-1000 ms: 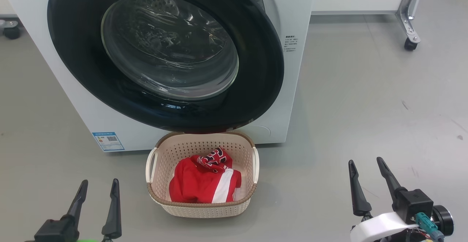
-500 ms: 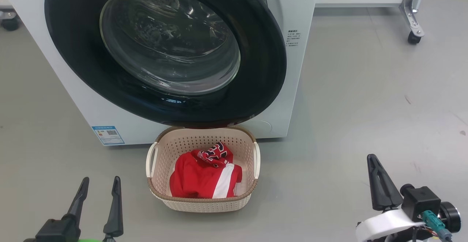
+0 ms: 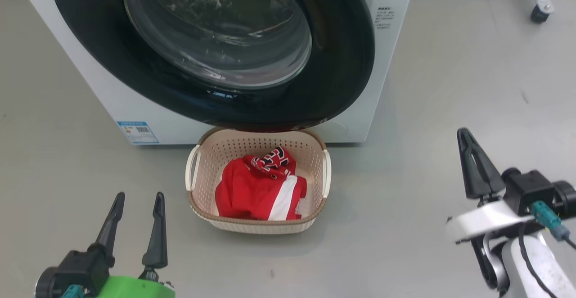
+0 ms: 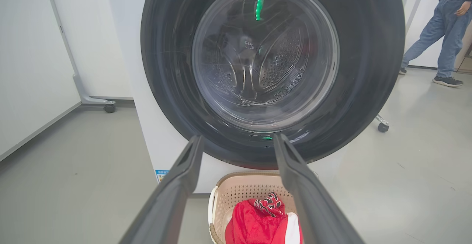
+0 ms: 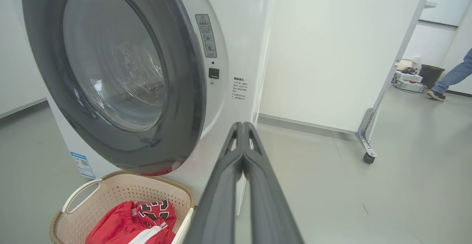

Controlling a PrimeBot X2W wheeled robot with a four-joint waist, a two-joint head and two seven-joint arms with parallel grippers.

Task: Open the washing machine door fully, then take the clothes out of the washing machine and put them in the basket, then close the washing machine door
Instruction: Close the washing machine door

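Observation:
The glossy black washing machine door [image 3: 342,64] lies swung across the front of the white washing machine [image 3: 391,55]; a latch slot [image 5: 214,73] shows just past the door's edge, and I cannot tell whether it is latched. Below it stands the cream basket [image 3: 256,227], holding the red clothes [image 3: 252,190] with a white stripe. My left gripper [image 3: 139,195] is open and empty at the lower left, pointing at the door [image 4: 368,70] above the basket [image 4: 239,179]. My right gripper [image 3: 463,131] is shut on nothing, right of the basket [image 5: 110,179], its fingertips pressed together [image 5: 241,124].
A person in jeans [image 4: 442,34] walks at the far right, behind the machine. A white panel on casters [image 5: 365,157] stands right of the machine, another caster [image 4: 109,108] to its left. A blue label [image 3: 137,131] marks the machine's lower left. Grey floor surrounds the basket.
My right gripper has gone from open to shut and sits higher in the head view. The head camera has shifted, so the machine and basket appear moved up.

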